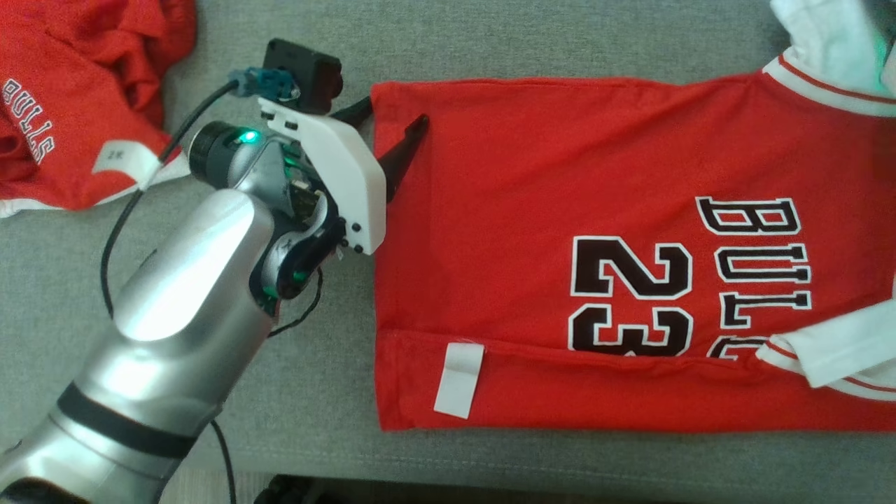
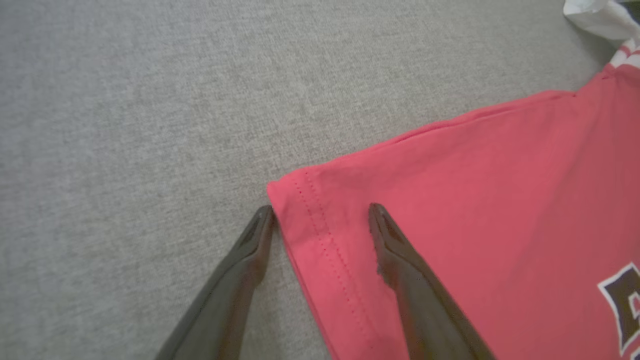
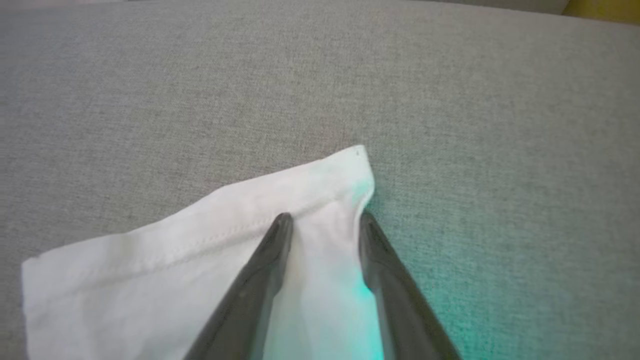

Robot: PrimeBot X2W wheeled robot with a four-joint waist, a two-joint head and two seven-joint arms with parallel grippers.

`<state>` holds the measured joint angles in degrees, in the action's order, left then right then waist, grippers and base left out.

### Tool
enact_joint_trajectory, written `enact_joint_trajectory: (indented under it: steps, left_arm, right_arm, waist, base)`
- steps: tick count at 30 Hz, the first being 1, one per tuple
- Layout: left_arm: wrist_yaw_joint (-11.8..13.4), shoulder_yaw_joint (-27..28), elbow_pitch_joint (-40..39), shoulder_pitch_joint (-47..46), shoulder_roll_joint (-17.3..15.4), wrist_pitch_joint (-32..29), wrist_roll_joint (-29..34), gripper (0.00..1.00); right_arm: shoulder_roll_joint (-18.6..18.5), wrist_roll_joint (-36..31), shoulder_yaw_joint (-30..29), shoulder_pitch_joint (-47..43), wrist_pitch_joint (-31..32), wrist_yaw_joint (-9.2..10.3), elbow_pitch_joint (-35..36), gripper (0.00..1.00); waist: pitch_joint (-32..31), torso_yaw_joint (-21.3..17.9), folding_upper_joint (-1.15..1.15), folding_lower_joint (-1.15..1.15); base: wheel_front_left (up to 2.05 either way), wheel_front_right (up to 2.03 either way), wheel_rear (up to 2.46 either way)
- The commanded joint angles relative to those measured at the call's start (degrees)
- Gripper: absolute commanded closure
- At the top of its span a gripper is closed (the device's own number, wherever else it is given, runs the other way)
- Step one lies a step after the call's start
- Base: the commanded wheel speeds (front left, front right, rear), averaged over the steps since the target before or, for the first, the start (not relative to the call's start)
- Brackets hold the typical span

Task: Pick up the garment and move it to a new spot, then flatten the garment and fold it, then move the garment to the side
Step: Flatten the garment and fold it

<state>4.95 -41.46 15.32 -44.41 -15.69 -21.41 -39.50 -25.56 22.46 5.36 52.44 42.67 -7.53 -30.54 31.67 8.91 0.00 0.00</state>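
Observation:
A red Bulls jersey [image 1: 560, 210] with the number 23 lies flat on the grey cushion, its near long edge folded over with a white tag [image 1: 458, 380] showing. My left gripper [image 1: 395, 113] is open at the jersey's far left hem corner [image 2: 300, 200]; one finger [image 2: 245, 265] rests on the cushion outside the hem and the other finger [image 2: 405, 270] lies on the red cloth. My right gripper [image 3: 325, 216] is open over a white sleeve [image 3: 200, 250], both fingers straddling its end near the corner. That white sleeve [image 1: 826, 35] sits at the jersey's far right.
A second red Bulls garment [image 1: 70, 105] lies crumpled at the far left. The grey cushion [image 1: 315, 392] ends at its front edge along the bottom of the head view. Another white sleeve [image 1: 840, 350] lies at the near right.

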Motion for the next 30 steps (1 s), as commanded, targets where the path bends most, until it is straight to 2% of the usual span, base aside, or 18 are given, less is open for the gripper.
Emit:
enact_joint_trajectory:
  steps: [1,2,4,5,6,11,15,19,25,30]
  left_arm:
    - [-0.17,1.50,0.15,-0.72,-1.01,-0.76,-0.29,0.00]
    - [-0.41,1.53,0.39,-0.87,-0.75,-0.57,-0.51,0.00]
    - [-1.01,1.39,1.04,-1.28,-0.32,-0.26,-0.74,0.00]
    - [-1.22,1.37,1.45,-1.62,-0.09,0.06,-0.73,0.20]
    - [-1.32,1.46,1.86,-1.94,0.12,0.58,-0.67,1.00]
    - [-1.90,2.23,3.23,-2.86,0.37,3.46,-0.53,1.00]
    - [-1.03,4.44,2.58,-2.36,-0.29,6.70,-1.02,1.00]
    - [-0.12,6.67,-0.78,-0.24,-2.16,8.70,-2.01,1.00]
    - [1.61,8.52,-7.81,6.20,-4.79,10.00,-3.82,1.00]
    - [2.74,9.73,-14.82,12.57,-7.39,10.14,-5.76,1.00]
  right_arm:
    - [-0.21,0.45,0.85,0.31,0.18,0.04,0.86,0.79]
    - [-0.34,0.91,1.12,0.30,0.12,0.04,0.67,1.00]
    - [-0.54,2.63,2.42,0.06,0.32,0.04,0.82,1.00]
    - [-0.71,3.54,2.77,0.02,0.00,0.04,1.05,1.00]
    - [-0.89,4.23,3.07,0.02,-0.64,0.04,1.33,1.00]
    - [-2.24,7.22,3.70,0.40,-5.54,0.04,3.11,1.00]
    - [-3.44,10.44,2.12,0.58,-9.20,0.04,4.42,1.00]
    - [-6.10,13.07,2.71,-1.61,-9.86,0.04,8.20,1.00]
    - [-9.74,17.35,1.30,-10.69,-10.58,0.04,17.08,1.00]
    - [-10.85,19.35,-1.51,-22.65,-9.80,0.04,27.20,1.00]
  waist:
    - [-0.05,-0.09,0.00,0.00]
    - [-0.12,-0.17,0.00,0.00]
    - [-0.22,-0.34,0.00,0.00]
    - [-0.23,-0.47,0.00,0.00]
    - [-0.23,-0.63,0.00,0.00]
    - [-0.72,-1.48,0.00,0.00]
    - [-1.84,-2.19,0.00,0.00]
    - [-2.62,-3.07,0.00,0.00]
    - [-4.97,-4.28,0.00,0.00]
    - [-6.32,-5.89,0.00,0.00]
  base:
    - [0.00,0.00,0.00]
    - [0.00,0.00,0.00]
    - [0.00,0.00,0.00]
    - [0.00,0.00,0.00]
    - [0.00,0.00,0.00]
    - [0.00,0.00,0.00]
    - [0.00,0.00,0.00]
    - [0.00,0.00,0.00]
    - [0.00,0.00,0.00]
    - [0.00,0.00,0.00]
